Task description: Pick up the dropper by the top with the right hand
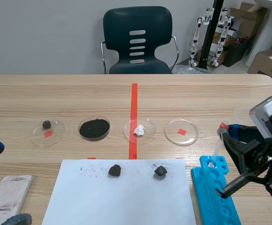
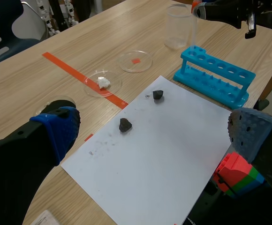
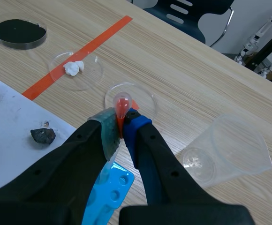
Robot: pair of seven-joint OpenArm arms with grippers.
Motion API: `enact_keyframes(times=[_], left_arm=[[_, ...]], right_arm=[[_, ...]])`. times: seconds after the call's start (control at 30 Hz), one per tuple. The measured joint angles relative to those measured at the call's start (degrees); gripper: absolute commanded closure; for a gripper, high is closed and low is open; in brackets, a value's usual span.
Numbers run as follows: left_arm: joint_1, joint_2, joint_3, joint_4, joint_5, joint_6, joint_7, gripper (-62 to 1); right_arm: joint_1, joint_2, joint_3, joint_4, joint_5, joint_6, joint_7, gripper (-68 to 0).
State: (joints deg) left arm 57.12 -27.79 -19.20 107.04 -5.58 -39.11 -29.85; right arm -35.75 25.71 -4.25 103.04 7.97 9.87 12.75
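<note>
1. At the scene's near right, the right gripper (image 1: pixel 227 132) is clenched on the dropper (image 1: pixel 217 149) just under its red bulb. The tip seems to rest in the blue test-tube rack (image 1: pixel 215 197).
2. Left wrist view: the left gripper (image 2: pixel 152 133) hangs released above white paper (image 2: pixel 164 159).
3. Right wrist view: the grasp looks made, so the next move calls for a straight lift clear of the rack.

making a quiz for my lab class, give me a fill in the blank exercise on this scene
The right pincer is shut on the dropper's ___ bulb.
The dropper's lower end sits in the ___ rack.
On the white paper lie ___ dark rocks.
The left pincer stands ___.
Missing words: red; blue; two; open.
</note>
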Motion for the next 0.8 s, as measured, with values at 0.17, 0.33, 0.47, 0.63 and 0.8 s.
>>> enact_keyframes(times=[0.17, 0.33, 0.47, 0.63, 0.8], left_arm=[[0.0, 0.0, 0.0, 0.0, 0.02, 0.0, 0.0, -62.3], [0.0, 0.0, 0.0, 0.0, 0.0, 0.0, 0.0, -62.3], [0.0, 0.0, 0.0, 0.0, 0.0, 0.0, 0.0, -62.3], [0.0, 0.0, 0.0, 0.0, 0.0, 0.0, 0.0, -62.3], [0.0, 0.0, 0.0, 0.0, 0.0, 0.0, 0.0, -62.3]], right_arm=[[-2.58, 0.0, 0.0, 2.34, 0.0, -2.14, -0.04, -1.0], [-5.01, 0.02, 0.0, 5.25, -0.63, -2.62, -0.2, -1.0], [-6.51, 0.0, 0.0, 7.61, -1.33, -4.28, -0.72, -1.0], [-9.14, 0.02, 0.0, 11.87, -2.01, -6.69, -2.75, -1.0], [-12.17, 0.02, 0.0, 17.7, -3.8, -7.63, -3.04, -1.0]])
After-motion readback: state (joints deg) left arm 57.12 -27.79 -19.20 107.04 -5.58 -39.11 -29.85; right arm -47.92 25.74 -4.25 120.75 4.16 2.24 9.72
